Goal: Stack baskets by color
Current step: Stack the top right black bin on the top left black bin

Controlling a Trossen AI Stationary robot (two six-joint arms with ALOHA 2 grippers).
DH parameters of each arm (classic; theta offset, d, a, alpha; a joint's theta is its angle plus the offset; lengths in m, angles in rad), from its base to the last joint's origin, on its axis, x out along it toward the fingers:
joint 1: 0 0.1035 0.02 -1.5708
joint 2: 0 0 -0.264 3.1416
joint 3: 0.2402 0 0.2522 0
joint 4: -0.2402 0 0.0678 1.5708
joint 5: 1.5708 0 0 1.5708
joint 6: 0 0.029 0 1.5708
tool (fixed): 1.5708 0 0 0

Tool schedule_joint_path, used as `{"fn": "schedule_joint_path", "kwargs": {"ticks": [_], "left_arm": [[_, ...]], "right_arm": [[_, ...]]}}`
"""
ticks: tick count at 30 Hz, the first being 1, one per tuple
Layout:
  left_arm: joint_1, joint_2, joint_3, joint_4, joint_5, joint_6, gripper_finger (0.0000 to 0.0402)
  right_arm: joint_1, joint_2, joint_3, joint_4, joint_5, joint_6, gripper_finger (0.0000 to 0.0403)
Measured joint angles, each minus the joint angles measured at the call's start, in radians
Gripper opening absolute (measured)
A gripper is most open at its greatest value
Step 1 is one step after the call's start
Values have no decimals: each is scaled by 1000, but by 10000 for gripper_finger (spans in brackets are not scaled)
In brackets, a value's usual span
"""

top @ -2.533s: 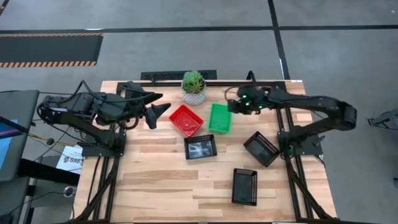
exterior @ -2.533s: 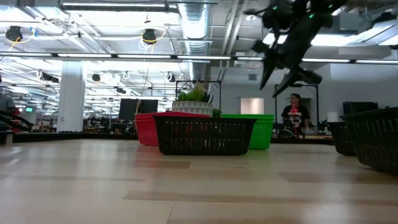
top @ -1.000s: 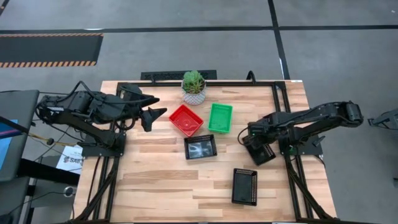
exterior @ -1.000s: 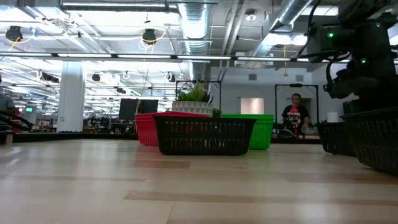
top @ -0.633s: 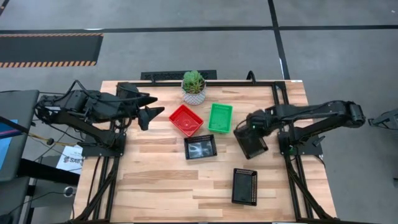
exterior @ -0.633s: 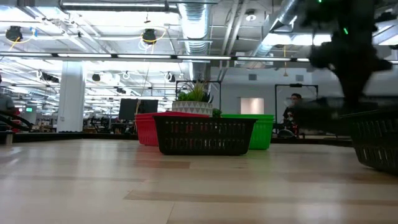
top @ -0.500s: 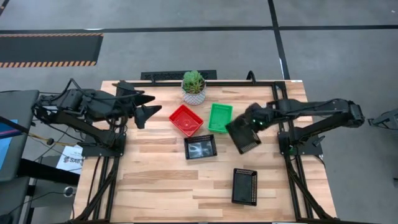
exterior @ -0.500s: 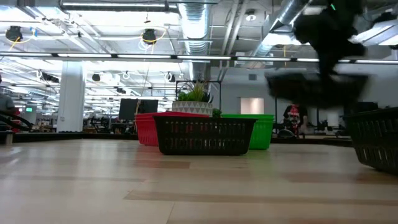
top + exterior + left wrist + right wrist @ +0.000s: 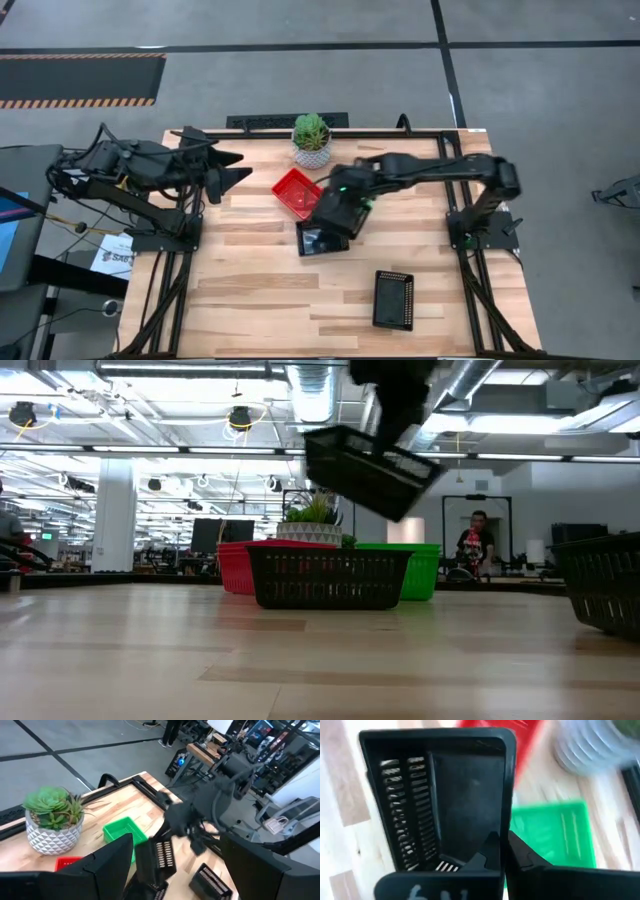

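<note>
On the table (image 9: 250,290), a black basket (image 9: 318,242) sits at centre, long axis running three to nine o'clock. The right gripper (image 9: 345,192), pinching the rim of a tilted black basket in the air (image 9: 337,213), hangs just toward one o'clock of it. The left gripper (image 9: 222,167) waits spread at ten o'clock.

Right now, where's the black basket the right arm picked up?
High view: the lifted black basket hangs in the right gripper mid-table, above another black basket, beside the red basket.
</note>
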Motion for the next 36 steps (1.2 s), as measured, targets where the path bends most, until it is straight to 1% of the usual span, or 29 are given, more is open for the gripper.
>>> {"fn": "schedule_joint_path", "kwargs": {"ticks": [5,10,13,18,25,29,33,36], "left_arm": [[0,-1,0,-1,23,0,285],[0,-1,0,-11,44,0,285],[0,-1,0,-22,54,-2,285],[0,-1,0,-23,56,-11,285],[0,-1,0,-26,56,-11,285],[0,-1,0,-26,55,-11,285],[0,-1,0,-27,55,-10,285],[0,0,0,-27,55,-9,285]], "right_arm": [[20,140,160,-1,-32,-167,9],[18,235,244,-21,-82,-260,11],[18,267,249,-30,-110,-310,10],[19,304,246,-78,-122,-378,14],[19,333,248,-60,-138,-445,18],[24,341,248,-72,-142,-498,37],[26,353,246,-78,-188,-540,63],[26,351,248,-71,-199,-566,81]]}}
